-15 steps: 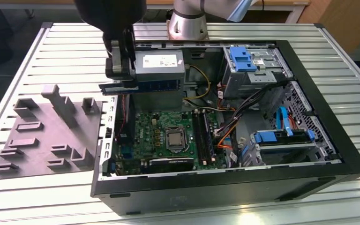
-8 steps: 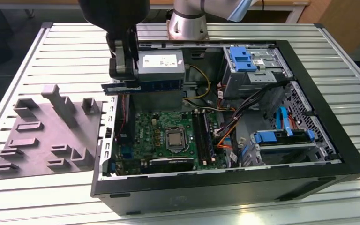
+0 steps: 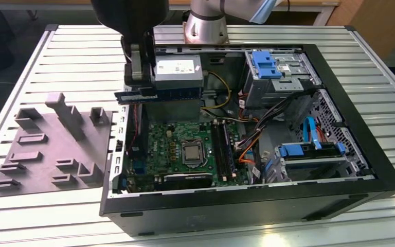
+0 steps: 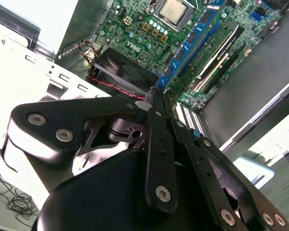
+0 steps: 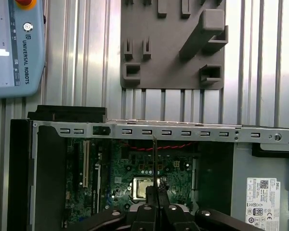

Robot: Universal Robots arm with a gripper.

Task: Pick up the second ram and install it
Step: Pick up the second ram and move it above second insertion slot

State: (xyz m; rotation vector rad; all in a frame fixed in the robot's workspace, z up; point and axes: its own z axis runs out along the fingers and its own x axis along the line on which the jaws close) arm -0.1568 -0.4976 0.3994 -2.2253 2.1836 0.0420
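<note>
The second ram (image 3: 163, 95) is a slim dark stick with a white label, held level above the open computer case (image 3: 362, 170), near the wall on the exterior view's left. My gripper (image 3: 138, 88) is shut on it a little off its middle. In the second wrist view the ram (image 4: 189, 42) juts out from the closed fingertips (image 4: 156, 103) over the green motherboard (image 4: 135, 29). In the first wrist view the ram (image 5: 154, 161) appears edge-on as a thin line above the gripper (image 5: 154, 199). The long black memory slots (image 3: 223, 146) lie beside the processor (image 3: 193, 153), well below the stick.
A grey moulded fixture plate (image 3: 50, 144) lies on the slatted table at the exterior view's left, beside the case. Cables (image 3: 252, 139), blue drive brackets (image 3: 266, 64) and a power supply (image 3: 178, 69) crowd the case. A teach pendant (image 5: 14, 48) rests on the table.
</note>
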